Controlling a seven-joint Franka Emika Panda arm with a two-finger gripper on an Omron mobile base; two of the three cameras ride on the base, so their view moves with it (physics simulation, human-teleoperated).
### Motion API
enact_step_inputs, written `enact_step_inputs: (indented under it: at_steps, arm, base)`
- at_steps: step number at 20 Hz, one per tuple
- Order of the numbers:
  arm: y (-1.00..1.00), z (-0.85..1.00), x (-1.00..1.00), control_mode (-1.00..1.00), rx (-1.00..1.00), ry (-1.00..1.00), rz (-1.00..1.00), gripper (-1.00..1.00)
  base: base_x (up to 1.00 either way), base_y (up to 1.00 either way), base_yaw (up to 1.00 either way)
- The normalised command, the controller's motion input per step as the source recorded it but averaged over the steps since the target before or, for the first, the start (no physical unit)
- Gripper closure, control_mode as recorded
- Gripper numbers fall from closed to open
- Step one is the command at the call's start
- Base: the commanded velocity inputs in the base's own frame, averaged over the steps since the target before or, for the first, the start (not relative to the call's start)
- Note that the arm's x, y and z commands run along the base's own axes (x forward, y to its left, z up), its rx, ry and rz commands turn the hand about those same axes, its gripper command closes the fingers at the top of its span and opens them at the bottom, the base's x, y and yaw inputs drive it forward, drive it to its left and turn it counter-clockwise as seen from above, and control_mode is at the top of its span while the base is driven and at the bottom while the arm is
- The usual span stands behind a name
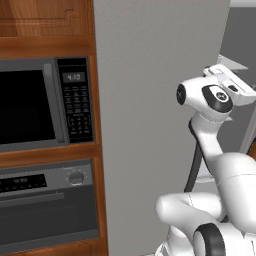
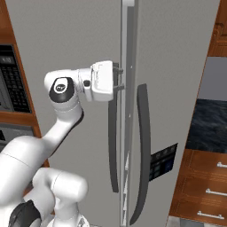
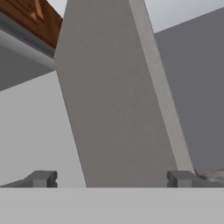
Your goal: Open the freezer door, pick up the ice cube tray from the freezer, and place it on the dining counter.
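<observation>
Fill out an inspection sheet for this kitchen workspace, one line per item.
Surface: dark marble counter top at right; wooden drawers low at right.
Job's things: freezer door, grey, beside a door ajar along its left edge; its dark bar handle hangs below the gripper. Ice cube tray: nothing seen.
Clutter: nothing seen.
Grippers: gripper open, fingers pointing at the door's edge just above the handle, holding nothing.
Cables: a dark line runs along the arm; cannot tell whether it is a cable.
Surroundings: microwave above an oven in a wood cabinet at left; second grey door with its own handle at right.
</observation>
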Motion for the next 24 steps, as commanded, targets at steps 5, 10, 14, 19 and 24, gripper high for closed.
enact_step_inputs:
  at_steps: [5, 10, 14, 19, 24]
  arm:
    - [-0.26, -0.01, 0.16, -1.00, 0.00, -0.01, 0.00, -1.00]
    - [-0.21, -0.01, 0.13, -1.00, 0.00, 0.00, 0.00, -1.00]
    - [-0.11, -0.06, 0.09, -1.00, 0.00, 0.00, 0.00, -1.00]
    - [-0.20, -0.01, 0.00, -1.00, 0.00, 0.00, 0.00, -1.00]
    - [-0.26, 0.00, -0.01, -1.00, 0.00, 0.00, 0.00, -1.00]
  base:
    - [0.00, 0.00, 0.00]
    - [0.00, 0.00, 0.00]
    - [0.00, 0.00, 0.00]
    - [0.00, 0.00, 0.00]
    - [0.00, 0.00, 0.00]
